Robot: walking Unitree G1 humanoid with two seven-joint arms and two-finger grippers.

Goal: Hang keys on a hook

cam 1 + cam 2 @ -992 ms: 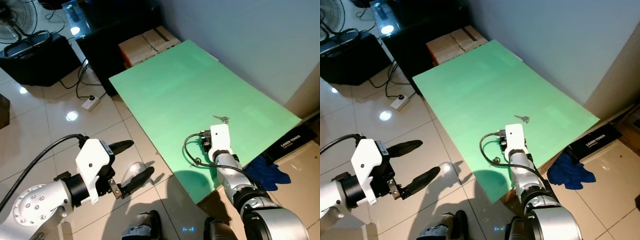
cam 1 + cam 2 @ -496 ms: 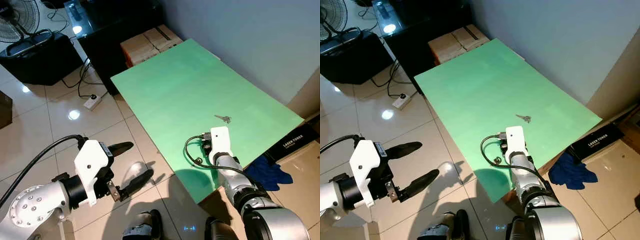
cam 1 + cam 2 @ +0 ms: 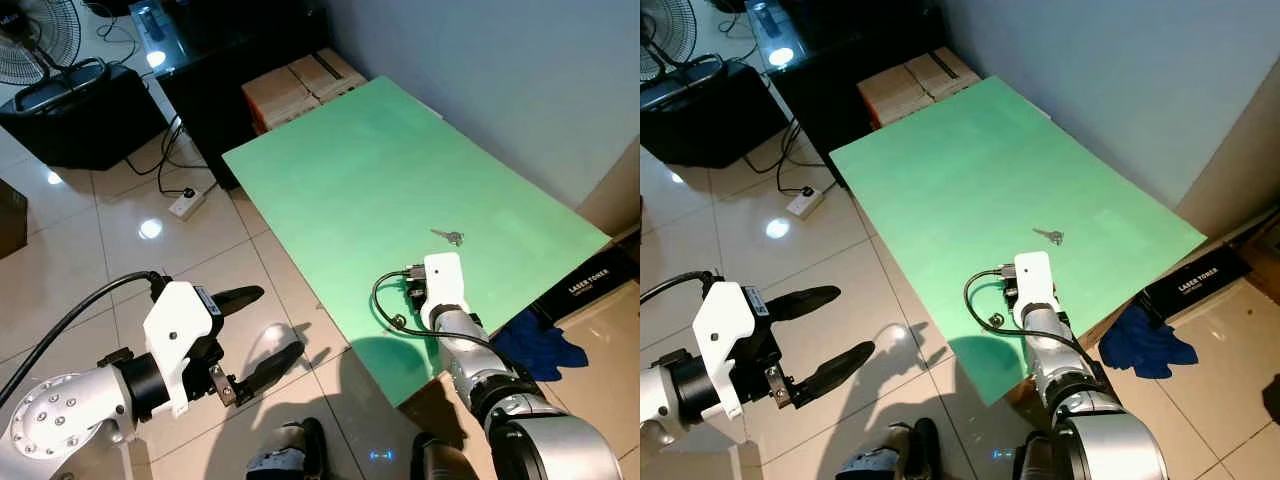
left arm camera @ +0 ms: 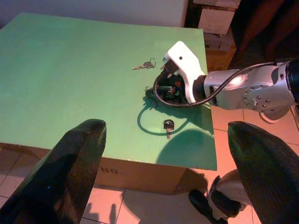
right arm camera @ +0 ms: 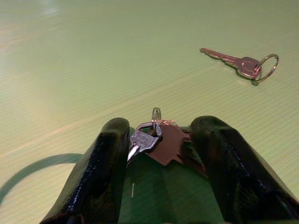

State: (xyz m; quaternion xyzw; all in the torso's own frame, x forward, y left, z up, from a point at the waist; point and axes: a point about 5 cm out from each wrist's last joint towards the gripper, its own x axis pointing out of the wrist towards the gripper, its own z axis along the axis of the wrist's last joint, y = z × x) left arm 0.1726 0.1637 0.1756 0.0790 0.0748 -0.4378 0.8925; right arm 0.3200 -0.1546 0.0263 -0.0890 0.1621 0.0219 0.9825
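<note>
Still-flat metal keys (image 5: 156, 140) between right hand (image 5: 161, 161) fingers

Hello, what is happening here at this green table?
The robot is working on the green table. Its right gripper is down on the surface with its fingers around a key bunch, not closed on it yet. A single key on a ring lies further along the table, and a black-headed key lies by the arm's cable. The left gripper hangs open over the floor, idle.

green table (image 3: 350, 180), silver keys (image 5: 154, 140), black gripper (image 5: 159, 154)
</note>
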